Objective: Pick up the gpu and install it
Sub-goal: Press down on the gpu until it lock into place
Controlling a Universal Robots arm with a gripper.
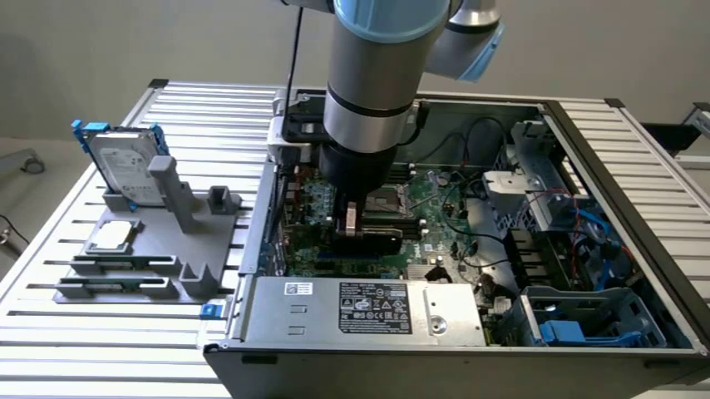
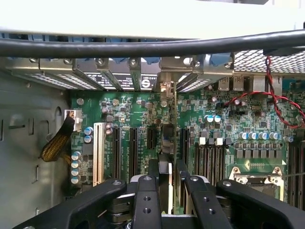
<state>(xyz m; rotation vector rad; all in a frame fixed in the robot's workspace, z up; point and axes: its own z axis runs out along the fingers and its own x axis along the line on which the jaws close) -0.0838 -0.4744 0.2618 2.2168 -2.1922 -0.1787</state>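
My gripper (image 1: 355,218) reaches down into the open computer case (image 1: 621,208) and is shut on the gpu (image 1: 368,241), a black card held just over the green motherboard (image 1: 444,208). In the wrist view the gpu (image 2: 166,138) is edge-on between my two black fingers (image 2: 153,174), clamped by my gripper (image 2: 167,180). The card stands upright in line with a black expansion slot (image 2: 151,138). Its silver bracket (image 2: 166,89) lies at the case's rear slot openings. I cannot tell whether the card's edge is seated in the slot.
On the exterior view's left, a grey fixture (image 1: 166,249) holds a hard drive in a blue frame (image 1: 116,162) and a square CPU chip (image 1: 111,237). The power supply (image 1: 367,307) fills the case's near side. A black cable (image 2: 143,45) and red-black wires (image 2: 279,107) cross above the board.
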